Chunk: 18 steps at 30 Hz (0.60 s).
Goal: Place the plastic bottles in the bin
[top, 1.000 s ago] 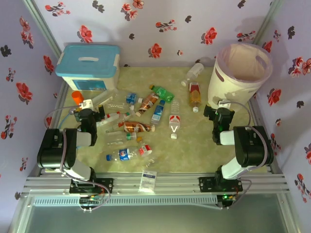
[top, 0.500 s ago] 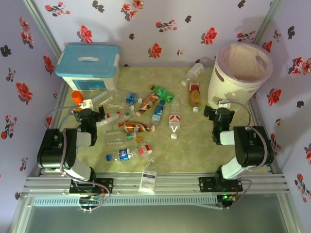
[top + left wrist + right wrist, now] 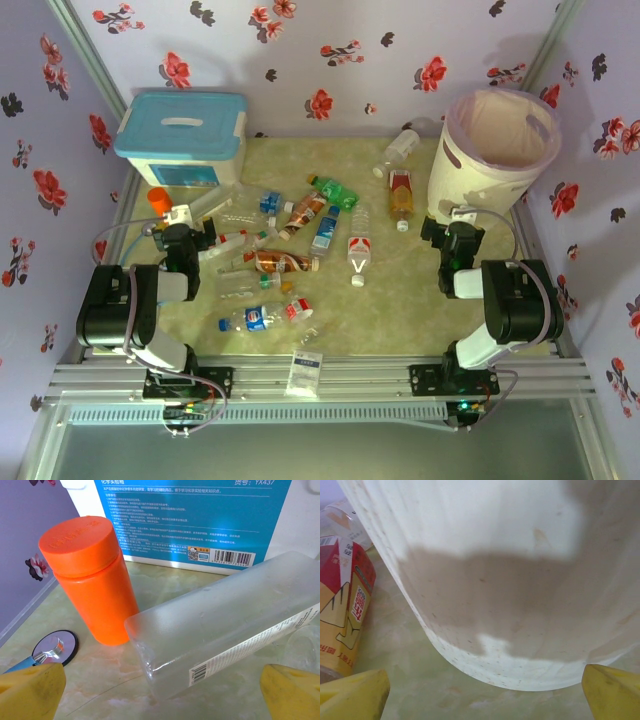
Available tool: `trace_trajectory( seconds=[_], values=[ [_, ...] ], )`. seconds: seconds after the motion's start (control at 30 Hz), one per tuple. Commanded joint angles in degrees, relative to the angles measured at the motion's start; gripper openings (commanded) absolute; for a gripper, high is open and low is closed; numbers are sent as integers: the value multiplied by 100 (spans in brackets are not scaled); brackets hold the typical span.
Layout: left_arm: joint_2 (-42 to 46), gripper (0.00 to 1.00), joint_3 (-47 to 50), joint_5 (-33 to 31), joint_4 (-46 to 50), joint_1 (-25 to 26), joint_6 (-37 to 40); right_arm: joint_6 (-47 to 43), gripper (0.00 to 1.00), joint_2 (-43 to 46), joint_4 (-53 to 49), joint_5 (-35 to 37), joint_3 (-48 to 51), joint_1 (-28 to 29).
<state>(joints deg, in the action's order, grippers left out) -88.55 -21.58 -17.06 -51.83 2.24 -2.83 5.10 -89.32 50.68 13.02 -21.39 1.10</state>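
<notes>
I read the left hand point(image 3: 181, 226) as wide open and empty, at the bench point(image 3: 400, 300) left side. A small orange plastic cylinder point(image 3: 90, 580) and a clear square-sided plastic bottle point(image 3: 225, 625) lie just ahead of it. Right hand point(image 3: 456, 225) is wide open and empty, just beside the tall round white plastic bin point(image 3: 470, 175), far right. The other plastic bottles point(image 3: 282, 262) lie scattered mid-bench.
</notes>
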Motion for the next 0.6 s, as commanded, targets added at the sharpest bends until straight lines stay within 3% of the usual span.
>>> trace_trajectory(
  seconds=[0.0, 0.33, 0.47, 0.57],
  values=[
    [-13, 100, -34, 112, -97, -55, 17, 83, 99, -14, -14, -65, -96, -31],
    [1833, 100, -242, -62, 1588, 44, -125, -330, 99, 828, -1389, -62, -503, 283],
    [2978, 100, -833, -51, 3300, 154, -689, -492, 99, 1369, -2604, 548, -880, 874],
    [3607, 100, -1337, 188, 4676, 308, -1421, -121, 99, 1856, -4105, 1084, -1355, 1440]
  ],
)
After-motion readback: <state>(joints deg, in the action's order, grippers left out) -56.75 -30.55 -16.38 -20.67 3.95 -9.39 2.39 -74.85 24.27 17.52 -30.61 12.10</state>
